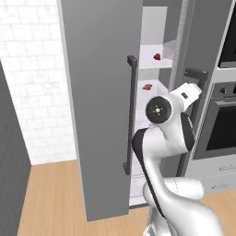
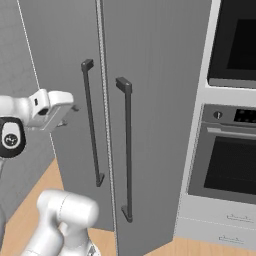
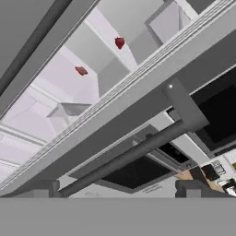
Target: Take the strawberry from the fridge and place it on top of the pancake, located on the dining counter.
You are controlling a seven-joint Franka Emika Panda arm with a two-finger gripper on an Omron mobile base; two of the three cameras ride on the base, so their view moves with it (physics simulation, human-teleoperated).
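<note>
The fridge (image 1: 101,92) stands with its left door swung out, showing white shelves. The strawberry (image 1: 156,56), small and dark red, lies on an upper shelf; in the hand view the strawberry (image 3: 120,42) is far off at the top. My gripper (image 3: 119,191) is open and empty, in front of the partly open right door, with that door's dark bar handle (image 3: 138,152) running across just ahead of the fingertips. From the right base camera my gripper (image 2: 70,111) hangs left of the two handles. The pancake and the dining counter are out of view.
A flat reddish-brown piece (image 1: 147,86) lies on the shelf below the strawberry. The open left door's handle (image 1: 131,115) stands close to my arm's left. A black-glass wall oven (image 2: 230,160) with drawers beneath adjoins the fridge on the right. Wooden floor (image 1: 50,198) lies left of the door.
</note>
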